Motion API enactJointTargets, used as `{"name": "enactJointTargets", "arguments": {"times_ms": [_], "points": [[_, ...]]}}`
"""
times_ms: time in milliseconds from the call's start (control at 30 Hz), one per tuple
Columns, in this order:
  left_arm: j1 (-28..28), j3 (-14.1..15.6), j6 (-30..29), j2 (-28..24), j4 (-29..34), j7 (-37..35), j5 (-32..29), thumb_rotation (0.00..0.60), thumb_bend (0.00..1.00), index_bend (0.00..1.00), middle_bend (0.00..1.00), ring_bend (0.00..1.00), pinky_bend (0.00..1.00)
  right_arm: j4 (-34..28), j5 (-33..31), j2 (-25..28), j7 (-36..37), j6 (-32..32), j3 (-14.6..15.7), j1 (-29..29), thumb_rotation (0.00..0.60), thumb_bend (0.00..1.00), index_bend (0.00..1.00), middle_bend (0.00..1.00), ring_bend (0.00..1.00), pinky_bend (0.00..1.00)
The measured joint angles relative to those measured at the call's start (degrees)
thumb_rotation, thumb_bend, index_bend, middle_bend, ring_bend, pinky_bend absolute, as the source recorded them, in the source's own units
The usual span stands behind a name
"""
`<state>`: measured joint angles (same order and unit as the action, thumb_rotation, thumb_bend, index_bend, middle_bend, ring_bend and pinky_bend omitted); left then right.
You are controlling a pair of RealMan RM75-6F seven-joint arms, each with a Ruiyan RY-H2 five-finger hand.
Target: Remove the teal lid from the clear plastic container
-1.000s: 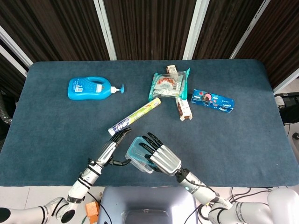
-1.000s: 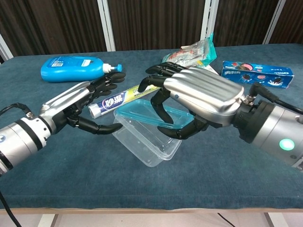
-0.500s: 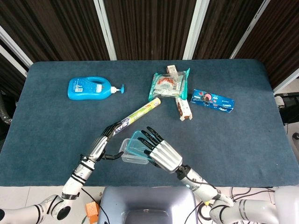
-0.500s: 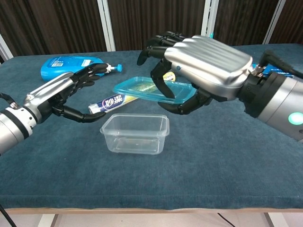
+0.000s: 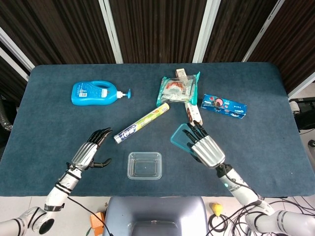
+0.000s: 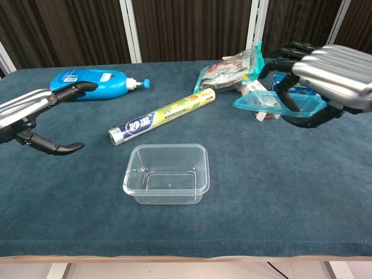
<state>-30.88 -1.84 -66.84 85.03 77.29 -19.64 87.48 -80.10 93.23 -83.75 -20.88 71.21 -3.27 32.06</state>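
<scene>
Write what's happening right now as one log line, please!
right hand: holds teal plastic lid aloft | clear plastic container: open, on table | left hand: open, apart from container

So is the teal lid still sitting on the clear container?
No, the right hand holds the teal lid in the air, away from the open clear container.

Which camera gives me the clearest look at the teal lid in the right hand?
The chest view. It shows the teal lid side-on, held off the table by the right hand, with its rim and upper face visible. In the head view the hand covers much of the lid, leaving only its left part showing.
</scene>
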Motion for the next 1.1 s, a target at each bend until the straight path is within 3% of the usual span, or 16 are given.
{"name": "enactJointTargets", "arguments": {"times_ms": [67, 167, 200, 267, 333, 367, 500, 600, 900, 1100], "points": [[0.9, 1.1, -0.6, -1.1, 1.0, 0.7, 0.8, 0.6, 0.28, 0.0, 0.0, 0.0, 0.0, 4.0, -1.0, -0.7, 1.6, -0.8, 0.7, -0.7, 0.6, 0.59, 0.61, 0.19, 0.04, 0.02], [1.6, 1.8, -1.3, -1.3, 1.1, 1.1, 1.3, 0.6, 0.28, 0.0, 0.0, 0.0, 0.0, 9.6, -2.0, -3.1, 4.1, -2.1, 1.7, -1.4, 0.6, 0.55, 0.41, 0.14, 0.03, 0.02], [1.7, 1.8, -1.3, -1.2, 1.0, 1.1, 1.3, 0.6, 0.28, 0.0, 0.0, 0.0, 0.0, 11.0, -2.3, -4.2, 4.8, -2.5, 2.0, -1.6, 0.6, 0.48, 0.3, 0.1, 0.02, 0.01], [1.8, 1.8, -1.4, -1.0, 0.8, 0.8, 1.3, 0.6, 0.28, 0.0, 0.0, 0.0, 0.0, 13.1, -2.7, -6.1, 5.9, -3.2, 2.6, -1.9, 0.6, 0.41, 0.19, 0.06, 0.01, 0.01], [1.8, 1.8, -1.4, -0.9, 0.7, 0.7, 1.3, 0.6, 0.28, 0.0, 0.0, 0.0, 0.0, 14.3, -3.0, -7.5, 6.6, -3.7, 3.0, -2.2, 0.6, 0.25, 0.04, 0.01, 0.0, 0.0], [1.9, 1.9, -1.3, -0.8, 0.6, 0.6, 1.3, 0.6, 0.27, 0.0, 0.0, 0.0, 0.0, 14.5, -3.1, -8.0, 6.6, -3.7, 3.1, -2.4, 0.597, 0.2, 0.0, 0.0, 0.0, 0.0], [2.2, 2.7, -0.8, -1.8, 1.0, 0.5, 1.4, 0.6, 0.27, 0.0, 0.0, 0.0, 0.0, 12.4, -3.4, -8.0, 6.3, -2.8, 3.2, -3.2, 0.421, 0.09, 0.0, 0.0, 0.0, 0.0], [2.6, 3.7, -0.6, -3.4, 2.8, 0.8, 1.8, 0.6, 0.27, 0.0, 0.0, 0.0, 0.0, 6.9, -4.1, -6.0, 4.1, -2.8, 3.4, -4.0, 0.365, 0.06, 0.0, 0.0, 0.0, 0.0], [4.1, 7.4, 0.1, -7.6, 8.5, 5.8, 4.0, 0.6, 0.29, 0.0, 0.0, 0.0, 0.0, -15.0, -6.7, 6.7, -3.3, -4.4, 5.5, -6.3, 0.356, 0.06, 0.0, 0.0, 0.0, 0.0], [6.3, 9.0, -1.4, -11.9, 13.8, 16.2, 4.0, 0.6, 0.3, 0.0, 0.0, 0.0, 0.0, -23.5, -6.3, 16.6, -8.2, 4.1, 8.5, -13.0, 0.381, 0.06, 0.0, 0.0, 0.0, 0.0]]}}
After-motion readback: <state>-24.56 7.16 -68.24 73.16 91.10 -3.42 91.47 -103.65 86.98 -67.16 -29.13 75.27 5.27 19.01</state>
